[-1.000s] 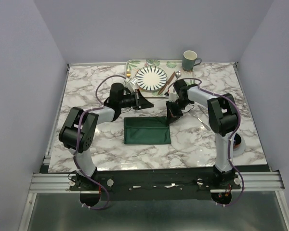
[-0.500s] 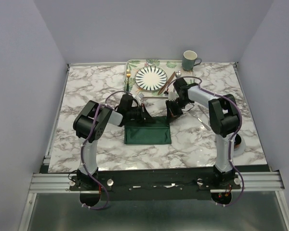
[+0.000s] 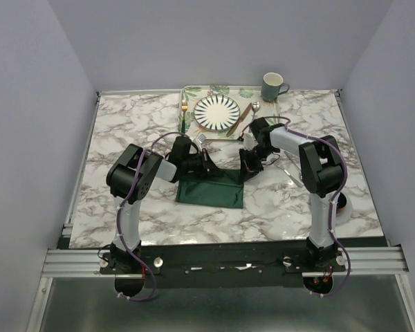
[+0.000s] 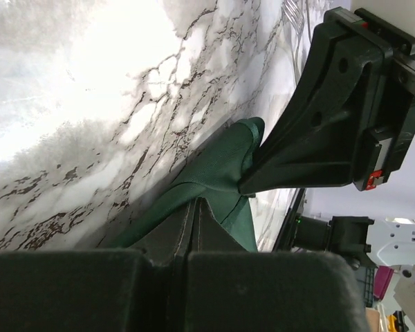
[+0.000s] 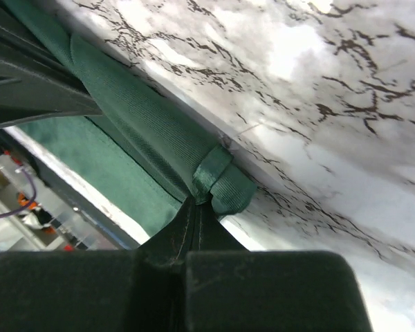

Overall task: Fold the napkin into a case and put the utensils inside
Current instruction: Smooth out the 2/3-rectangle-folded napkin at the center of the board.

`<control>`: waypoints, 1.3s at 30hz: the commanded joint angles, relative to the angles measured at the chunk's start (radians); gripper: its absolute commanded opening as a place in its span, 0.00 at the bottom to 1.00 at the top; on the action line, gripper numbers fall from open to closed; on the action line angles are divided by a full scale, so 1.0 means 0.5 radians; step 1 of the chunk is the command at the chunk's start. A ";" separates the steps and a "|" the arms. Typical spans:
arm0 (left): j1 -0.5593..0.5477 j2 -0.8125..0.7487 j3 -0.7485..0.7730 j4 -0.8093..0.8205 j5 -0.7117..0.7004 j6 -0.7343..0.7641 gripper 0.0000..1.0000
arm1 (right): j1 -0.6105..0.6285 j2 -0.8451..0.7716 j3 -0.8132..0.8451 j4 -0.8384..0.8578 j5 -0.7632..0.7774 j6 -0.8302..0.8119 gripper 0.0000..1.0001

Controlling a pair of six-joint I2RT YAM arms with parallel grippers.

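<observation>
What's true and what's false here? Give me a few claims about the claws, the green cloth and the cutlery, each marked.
1. The left claw and the right claw are both shut on the napkin. True.
2. The fork lies inside the napkin. False: it lies on the tray, left of the plate.
3. The knife and the spoon lie right of the plate. True.
4. The mug stands on the plate. False: it stands apart, beyond the plate to the right.

My left pincer (image 3: 210, 169) has come down from higher up and now pinches the far left corner of the napkin (image 3: 211, 194). The cloth's far edge has lifted off the surface (image 3: 124, 138), and its neat rectangle has skewed.
</observation>
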 commanded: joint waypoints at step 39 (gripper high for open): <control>-0.128 0.380 0.440 -0.209 -0.153 0.102 0.00 | -0.048 -0.067 0.366 -0.191 -0.051 -0.384 0.40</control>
